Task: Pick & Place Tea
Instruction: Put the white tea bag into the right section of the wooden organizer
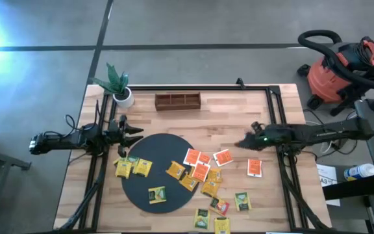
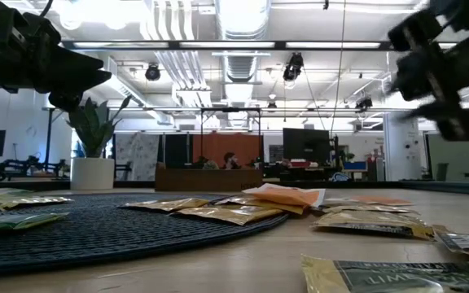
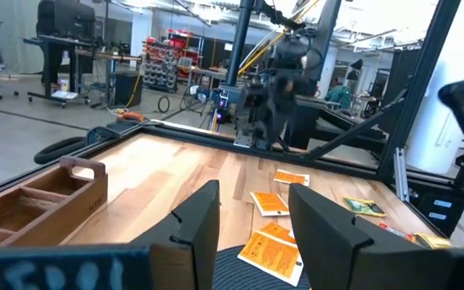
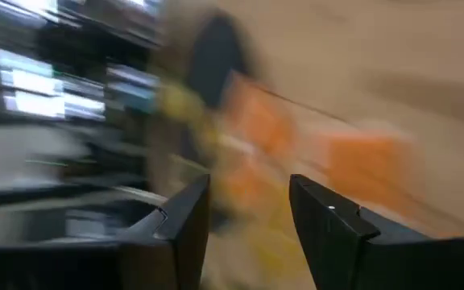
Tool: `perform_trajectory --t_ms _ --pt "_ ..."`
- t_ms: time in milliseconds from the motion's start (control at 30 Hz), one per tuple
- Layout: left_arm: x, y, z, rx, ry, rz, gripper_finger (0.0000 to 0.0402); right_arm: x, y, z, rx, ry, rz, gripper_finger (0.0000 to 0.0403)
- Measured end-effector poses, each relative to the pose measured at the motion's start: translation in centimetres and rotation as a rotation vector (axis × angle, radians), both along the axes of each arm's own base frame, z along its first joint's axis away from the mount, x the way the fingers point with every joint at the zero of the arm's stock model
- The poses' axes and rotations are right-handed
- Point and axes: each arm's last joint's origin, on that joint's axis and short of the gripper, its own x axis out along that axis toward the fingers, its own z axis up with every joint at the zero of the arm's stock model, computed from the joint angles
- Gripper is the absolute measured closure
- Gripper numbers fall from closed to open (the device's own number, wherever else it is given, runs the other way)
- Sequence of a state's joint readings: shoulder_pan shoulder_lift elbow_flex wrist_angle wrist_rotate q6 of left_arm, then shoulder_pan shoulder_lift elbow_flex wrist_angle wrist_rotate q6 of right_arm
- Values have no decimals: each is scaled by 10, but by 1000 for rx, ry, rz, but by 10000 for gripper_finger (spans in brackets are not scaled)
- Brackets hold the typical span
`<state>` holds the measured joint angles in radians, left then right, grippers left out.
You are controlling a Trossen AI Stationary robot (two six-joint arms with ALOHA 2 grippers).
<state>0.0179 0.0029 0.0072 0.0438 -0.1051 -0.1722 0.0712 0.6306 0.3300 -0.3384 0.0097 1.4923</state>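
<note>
Tea packets (image 1: 199, 173) are lying scattered across the lower middle of the table (image 1: 226, 120) in the high view, some yellow ones resting on the black round mat (image 1: 156, 170), orange-red ones clustering just off its right edge, and green ones sitting nearer the front edge. One orange-red packet (image 1: 254, 167) is lying apart to the right. The left gripper (image 1: 137, 132) is hovering at the mat's upper left edge with its fingers spread apart and nothing between them. The right gripper (image 1: 242, 143) is hanging over bare wood, above and right of the orange-red cluster. A wooden compartment tray (image 1: 177, 100) is sitting at the far edge, with a potted plant (image 1: 120, 88) to its left.

Looking level across the table in the low view, packets are lying flat on the mat (image 2: 96, 228) and on the wood to its right, and both arms are hanging dark above them.

Through the left wrist view, the left gripper's fingers (image 3: 204, 221) are standing well apart, empty, over the mat's edge, with orange-red packets (image 3: 272, 246) lying beyond them and the tray (image 3: 43, 197) off to one side.

Through the right wrist view, the right gripper (image 4: 248, 211) is showing its fingers (image 4: 185, 213) parted and empty, with blurred orange and yellow patches beyond them.
</note>
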Motion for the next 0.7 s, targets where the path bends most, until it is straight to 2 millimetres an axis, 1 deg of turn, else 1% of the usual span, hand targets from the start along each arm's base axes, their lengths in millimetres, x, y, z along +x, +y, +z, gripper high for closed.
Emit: perform_trajectory --t_ms 100,200,233,300,400,467,567,633,700 --pt "0 0 0 0 0 0 257 5 6 8 -26 315 102 236" --pt "0 0 0 0 0 0 257 15 15 13 -71 528 250 236" --pt "0 0 0 0 0 0 257 20 19 16 -97 560 304 236" --pt "0 0 0 0 0 0 257 32 32 20 -184 568 442 236" --pt "0 0 0 0 0 0 257 45 61 27 -366 560 621 236" --pt "0 0 0 0 0 0 257 44 82 29 -494 583 700 236" --pt "0 0 0 0 0 0 257 33 107 25 -629 690 771 236" --pt "0 0 0 0 0 0 257 24 120 18 -657 781 815 236" --pt "0 0 0 0 0 0 257 19 132 14 -618 841 831 236"
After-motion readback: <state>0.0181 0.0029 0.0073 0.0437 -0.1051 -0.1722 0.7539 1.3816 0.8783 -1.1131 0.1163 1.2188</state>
